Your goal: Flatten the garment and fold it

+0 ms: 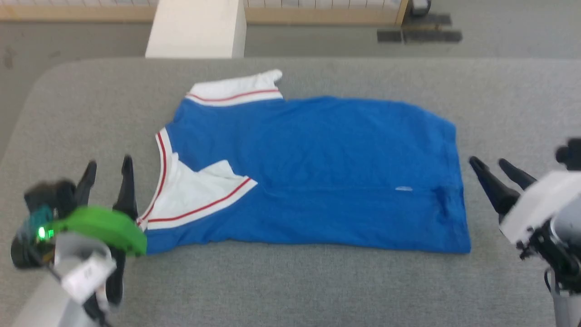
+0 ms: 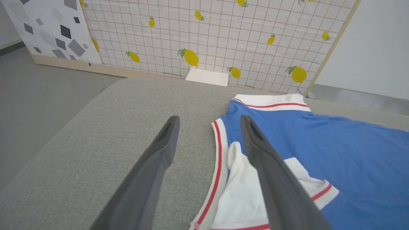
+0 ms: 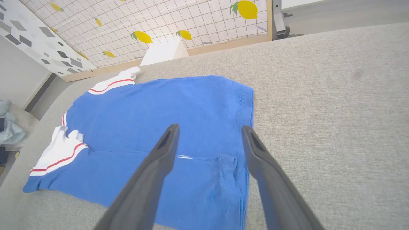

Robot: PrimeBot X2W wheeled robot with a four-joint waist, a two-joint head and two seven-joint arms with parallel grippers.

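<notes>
We see one garment [image 1: 317, 172], a bright blue shirt, lying spread on the one grey padded surface [image 1: 317, 281], its collar [image 1: 161, 154] toward our left side and its hem toward our right. It has two white sleeves, each edged with a thin red stripe: the far one [image 1: 236, 93] lies out flat past the shoulder, and the near one [image 1: 199, 195] is folded in on top of the blue. One small white mark [image 1: 403, 188] shows on the blue near the hem. Our two grippers sit at either end of the shirt, each with its two dark fingers spread wide and nothing between them. The left gripper [image 1: 110, 161] stands just beside the collar; in its wrist view one finger crosses over the folded sleeve, though it does not touch it. The right gripper [image 1: 487, 161] is near the hem, apart from it. Beyond the surface stand one white block [image 1: 195, 27] and one lemon-print screen [image 2: 223, 38].
</notes>
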